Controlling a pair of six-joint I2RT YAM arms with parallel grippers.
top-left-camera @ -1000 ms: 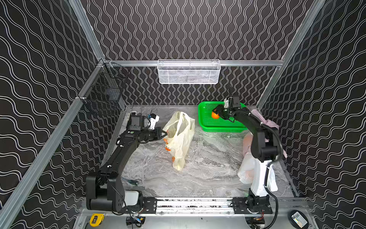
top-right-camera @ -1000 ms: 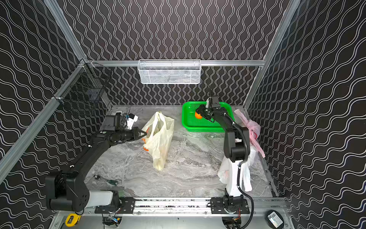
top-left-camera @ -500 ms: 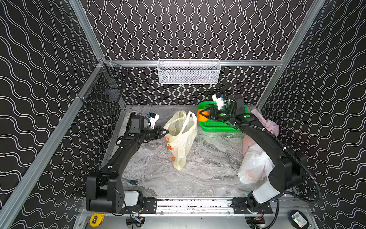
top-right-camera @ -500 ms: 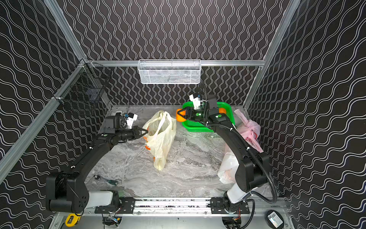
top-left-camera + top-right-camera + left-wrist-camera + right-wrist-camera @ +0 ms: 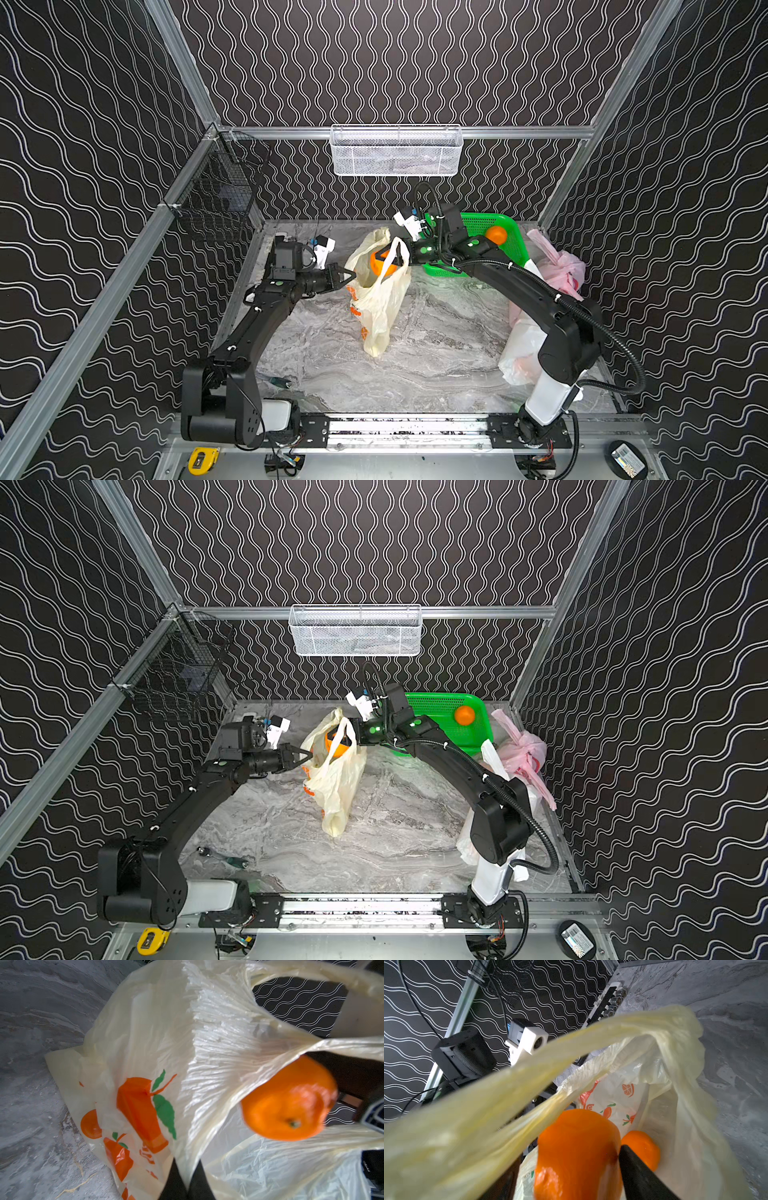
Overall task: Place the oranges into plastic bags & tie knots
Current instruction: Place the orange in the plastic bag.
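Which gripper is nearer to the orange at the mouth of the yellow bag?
Right. The right gripper is at the orange itself; the left gripper pinches the yellow bag at its rim, beside the orange.

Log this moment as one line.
left gripper: shut on yellow bag rim | right gripper: at bag mouth, orange between jaws, grip unclear | basket: second orange

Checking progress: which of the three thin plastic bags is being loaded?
The pale yellow bag with orange prints, mid-table: left gripper pinches its rim, a round orange at its mouth. The pink bag and white bag lie slumped aside.
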